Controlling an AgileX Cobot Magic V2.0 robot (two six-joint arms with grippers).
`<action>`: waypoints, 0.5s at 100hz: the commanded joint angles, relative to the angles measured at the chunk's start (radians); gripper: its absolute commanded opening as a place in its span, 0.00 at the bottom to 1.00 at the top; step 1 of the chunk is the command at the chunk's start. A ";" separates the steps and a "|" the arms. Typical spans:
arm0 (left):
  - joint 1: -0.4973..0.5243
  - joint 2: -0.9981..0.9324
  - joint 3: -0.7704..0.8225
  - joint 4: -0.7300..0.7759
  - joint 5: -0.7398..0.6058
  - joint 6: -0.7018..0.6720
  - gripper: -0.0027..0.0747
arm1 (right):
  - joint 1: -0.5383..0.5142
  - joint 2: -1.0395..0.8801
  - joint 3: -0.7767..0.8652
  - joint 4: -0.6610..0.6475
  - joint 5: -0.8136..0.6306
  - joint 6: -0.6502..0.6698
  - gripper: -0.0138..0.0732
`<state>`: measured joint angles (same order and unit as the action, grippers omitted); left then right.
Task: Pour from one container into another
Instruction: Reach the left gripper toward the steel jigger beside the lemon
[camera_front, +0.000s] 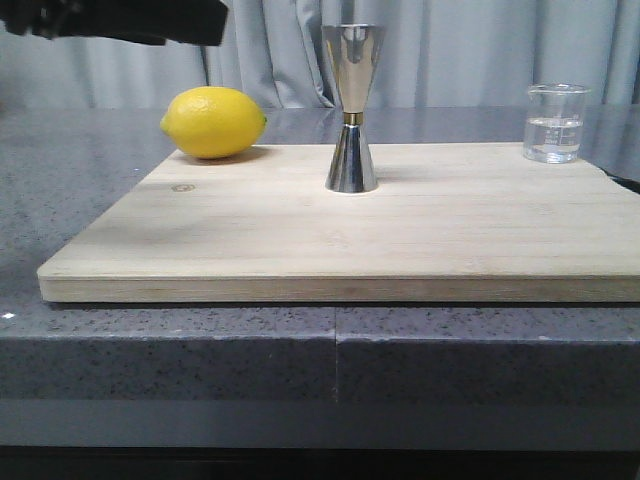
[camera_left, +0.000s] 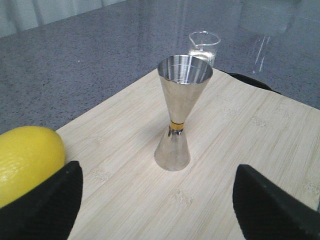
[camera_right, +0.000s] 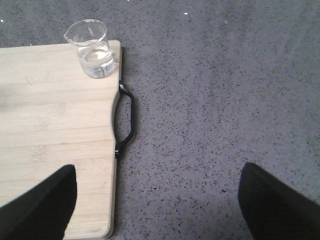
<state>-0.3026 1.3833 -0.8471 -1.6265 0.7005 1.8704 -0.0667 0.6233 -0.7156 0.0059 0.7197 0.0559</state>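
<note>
Speckled grey stone bench (camera_front: 100, 200) carries a pale bamboo board (camera_front: 300, 240). Tall steel hourglass jigger (camera_front: 352, 110) stands mid-board: rigid, polished, probably tippy. Small clear glass beaker (camera_front: 556, 122), part-filled, sits at the far right corner: fragile, slick; grip mid-wall. Left claw (camera_left: 160, 200) and right claw (camera_right: 155, 200) wide, empty.

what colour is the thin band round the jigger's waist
Gold, against the shiny steel jigger; the band shows best in the left wrist view.
</note>
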 joint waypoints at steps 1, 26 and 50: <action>-0.019 0.025 -0.023 -0.176 0.072 0.125 0.76 | -0.007 0.007 -0.037 -0.006 -0.077 -0.005 0.85; -0.019 0.168 -0.033 -0.226 0.264 0.262 0.76 | -0.007 0.007 -0.037 -0.006 -0.077 -0.005 0.85; -0.019 0.279 -0.115 -0.226 0.407 0.331 0.76 | -0.007 0.007 -0.037 -0.006 -0.077 -0.005 0.85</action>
<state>-0.3139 1.6671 -0.9023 -1.7696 0.9954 2.1811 -0.0667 0.6233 -0.7156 0.0059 0.7174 0.0581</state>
